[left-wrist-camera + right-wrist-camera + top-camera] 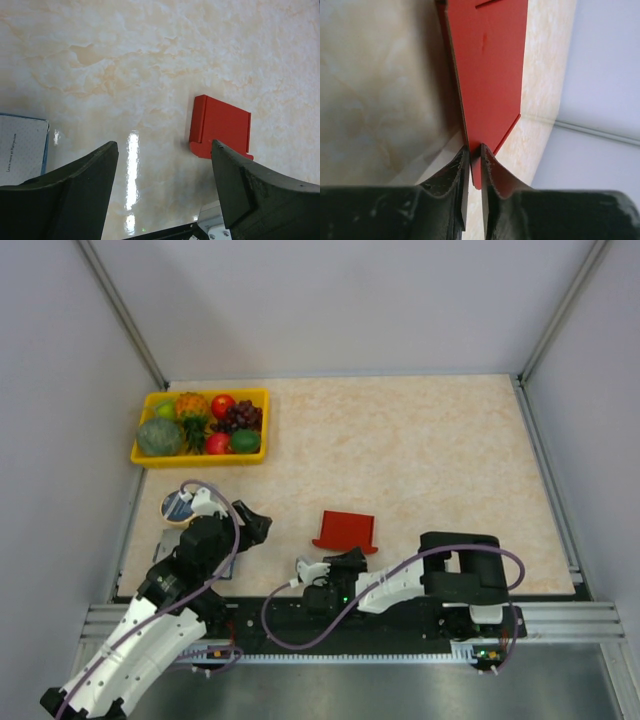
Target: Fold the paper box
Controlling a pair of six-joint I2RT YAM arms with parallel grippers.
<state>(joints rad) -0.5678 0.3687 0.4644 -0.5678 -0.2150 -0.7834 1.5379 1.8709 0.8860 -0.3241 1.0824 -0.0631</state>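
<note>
So we've got the paper box (345, 530) sitting on the table (450, 460) toward the near edge, roughly in the middle, well apart from the yellow tray (200, 456) of fruit in the far left corner. Our right gripper (474, 148) is pinched down tight on the box's near edge, red card squeezed between the two fingers. Our left gripper (164, 145) hangs off to the left of the box with its fingers spread wide, holding nothing, not touching it. A flat product package lies just beside the left gripper.
</note>
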